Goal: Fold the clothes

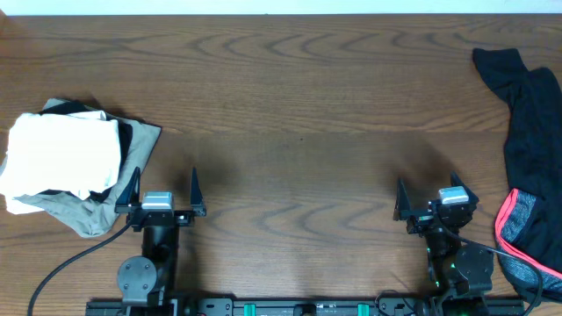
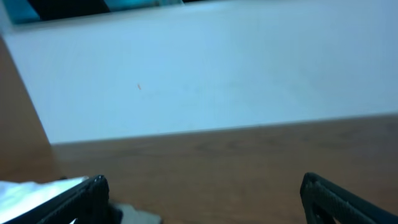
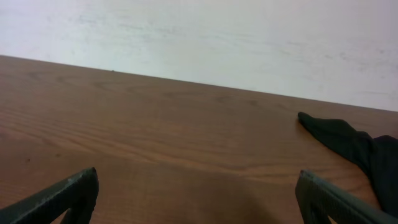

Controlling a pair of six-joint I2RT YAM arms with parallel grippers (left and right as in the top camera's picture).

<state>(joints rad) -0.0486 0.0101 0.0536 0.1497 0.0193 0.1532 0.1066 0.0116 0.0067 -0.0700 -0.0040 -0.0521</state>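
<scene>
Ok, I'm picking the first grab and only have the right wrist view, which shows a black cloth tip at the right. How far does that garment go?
Observer: Overhead, the black garment runs down the right side of the table, with red trim near the right gripper.
Operator: Anything on the left?
Observer: A pile of clothes, a white piece on top, lies next to the left gripper.
Operator: Grippers free?
Observer: Both open, holding nothing.
</scene>
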